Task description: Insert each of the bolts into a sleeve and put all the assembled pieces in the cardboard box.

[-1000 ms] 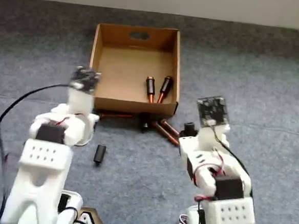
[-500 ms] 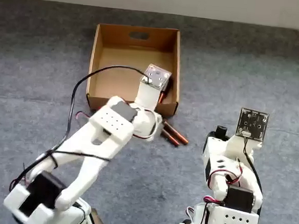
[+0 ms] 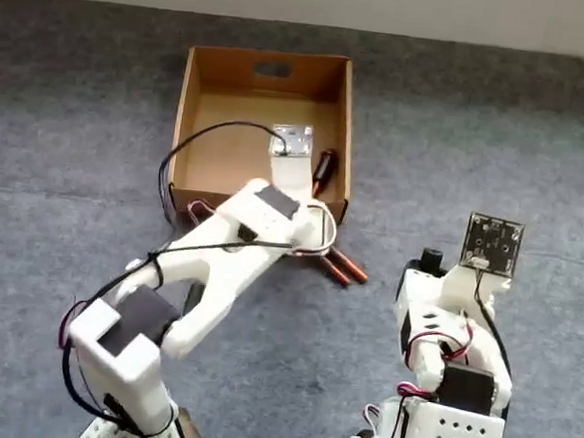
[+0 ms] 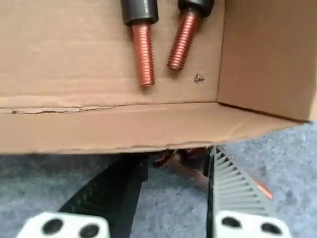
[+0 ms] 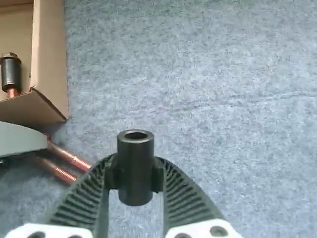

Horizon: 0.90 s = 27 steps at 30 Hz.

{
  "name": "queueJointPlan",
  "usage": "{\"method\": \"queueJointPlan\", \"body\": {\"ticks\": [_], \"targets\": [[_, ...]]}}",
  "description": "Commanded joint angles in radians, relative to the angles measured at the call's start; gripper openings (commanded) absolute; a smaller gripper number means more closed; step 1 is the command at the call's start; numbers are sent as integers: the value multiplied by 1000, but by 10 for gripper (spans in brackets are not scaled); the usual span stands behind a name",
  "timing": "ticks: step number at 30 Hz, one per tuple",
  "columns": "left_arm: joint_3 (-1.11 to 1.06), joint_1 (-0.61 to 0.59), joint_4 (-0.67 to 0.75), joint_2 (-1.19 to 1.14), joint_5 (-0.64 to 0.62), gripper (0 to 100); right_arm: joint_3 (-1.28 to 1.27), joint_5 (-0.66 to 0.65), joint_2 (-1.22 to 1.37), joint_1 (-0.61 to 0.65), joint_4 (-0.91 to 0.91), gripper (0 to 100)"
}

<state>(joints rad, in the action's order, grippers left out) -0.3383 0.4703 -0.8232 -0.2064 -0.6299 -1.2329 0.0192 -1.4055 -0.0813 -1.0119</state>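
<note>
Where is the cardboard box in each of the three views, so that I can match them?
High view: the cardboard box sits in the upper centre, open side up.
Left wrist view: the box's floor and a side wall lie beyond the left gripper.
Right wrist view: one box corner lies beyond the sleeve in the right gripper.
Shared landmark: the sleeved bolt by that side wall.

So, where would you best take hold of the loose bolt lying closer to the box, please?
Mid-shank on that bolt, from above, pinching across its length: it lies flat on the carpet, close beside another bolt, so side access looks poor.
</note>
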Motion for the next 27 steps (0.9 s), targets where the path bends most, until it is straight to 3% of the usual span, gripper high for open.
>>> {"method": "queueJointPlan", "body": {"ticks": [1, 7, 20, 27], "targets": [[84, 15, 12, -42, -23, 204, -7, 9, -12, -7, 18, 6], [85, 15, 8, -82, -20, 204, -25, 9, -12, -4, 24, 6], [237, 16, -269, -81, -20, 204, -24, 9, -12, -2, 24, 6], [298, 87, -381, -82, -17, 204, -24, 9, -12, -2, 24, 6]]}}
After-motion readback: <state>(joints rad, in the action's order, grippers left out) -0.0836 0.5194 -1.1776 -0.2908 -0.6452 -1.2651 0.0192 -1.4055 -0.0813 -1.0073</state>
